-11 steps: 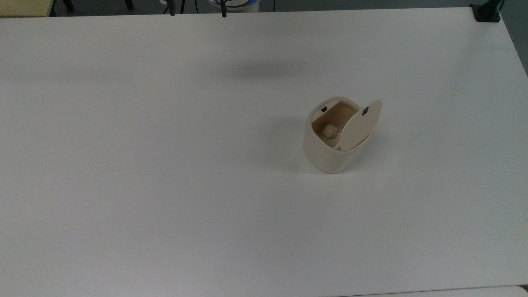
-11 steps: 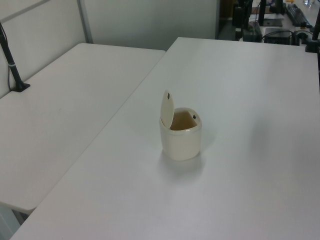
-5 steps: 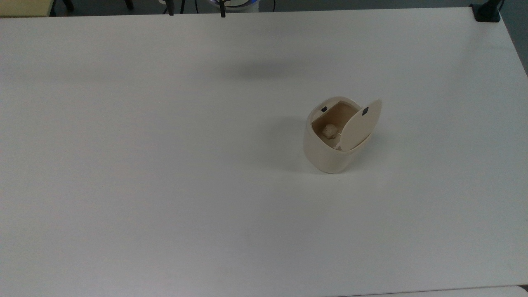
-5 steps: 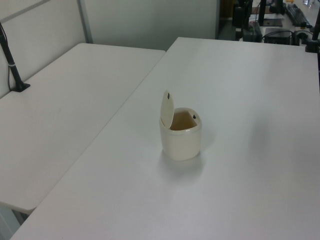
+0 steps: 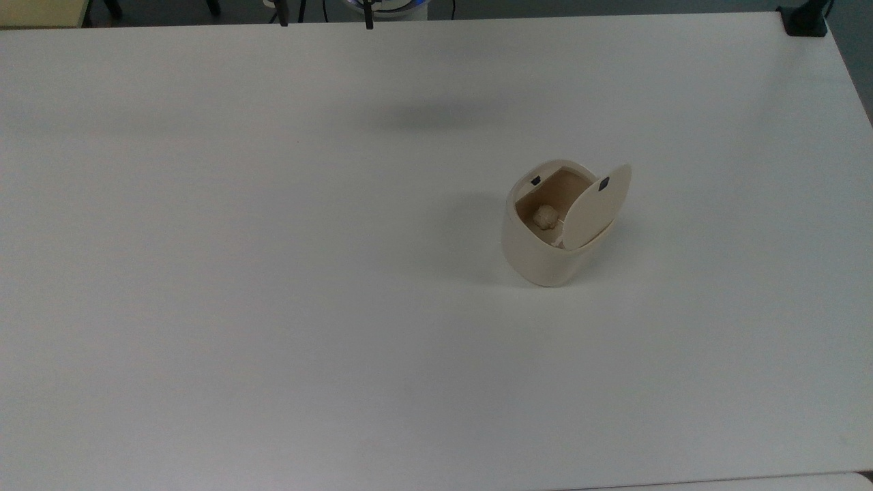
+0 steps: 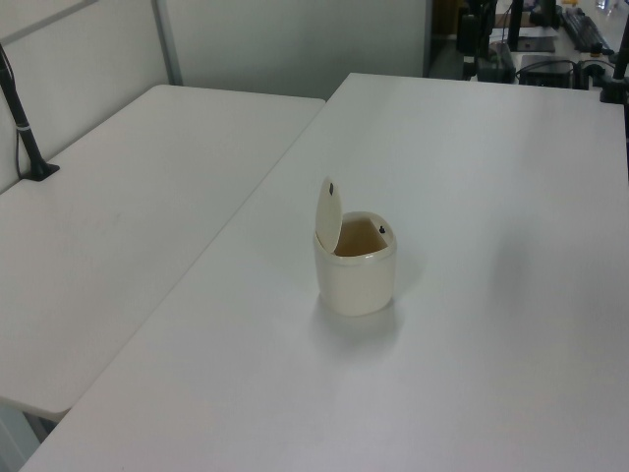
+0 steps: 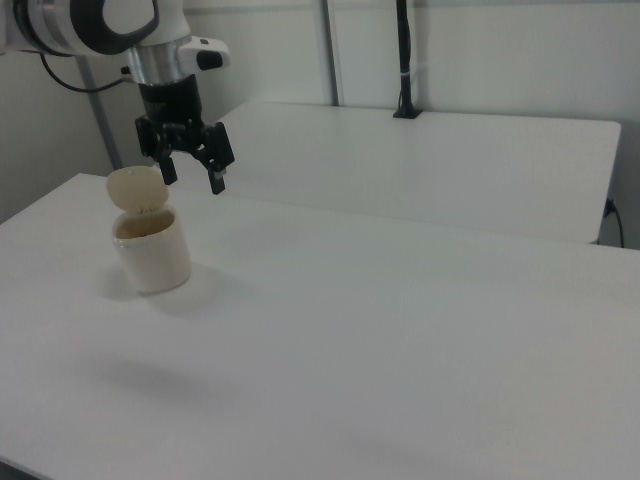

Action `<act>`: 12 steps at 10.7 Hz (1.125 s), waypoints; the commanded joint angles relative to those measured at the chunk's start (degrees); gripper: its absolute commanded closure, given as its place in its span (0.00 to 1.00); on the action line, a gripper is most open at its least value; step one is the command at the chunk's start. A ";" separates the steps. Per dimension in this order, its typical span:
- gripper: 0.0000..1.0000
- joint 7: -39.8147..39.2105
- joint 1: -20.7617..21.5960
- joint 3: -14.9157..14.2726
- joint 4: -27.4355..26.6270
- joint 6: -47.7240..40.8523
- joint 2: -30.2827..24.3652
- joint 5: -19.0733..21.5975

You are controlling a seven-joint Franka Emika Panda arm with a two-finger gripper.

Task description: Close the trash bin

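Note:
The trash bin (image 5: pixel 539 259) is a small cream tub standing on the white table (image 5: pixel 273 273), right of centre in the top view. Its hinged lid (image 5: pixel 597 204) stands up, open, with a small black mark near its top. A crumpled pale wad (image 5: pixel 544 216) lies in the tan interior. In the left view the trash bin (image 6: pixel 356 275) shows its lid (image 6: pixel 328 208) upright on the left view's left side. In the right view my gripper (image 7: pixel 193 178) hangs open in the air, above the trash bin (image 7: pixel 152 260) and just to the right view's right of the lid (image 7: pixel 137 188), touching nothing.
A second white table (image 6: pixel 128 206) butts against this one. A black post with a clamp (image 6: pixel 25 128) stands on it, seen too as the post (image 7: pixel 404 60) in the right view. Another black clamp (image 5: pixel 805 20) sits at the table's far corner.

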 commanded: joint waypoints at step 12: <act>1.00 -6.87 0.92 0.72 -0.83 4.13 1.07 -1.17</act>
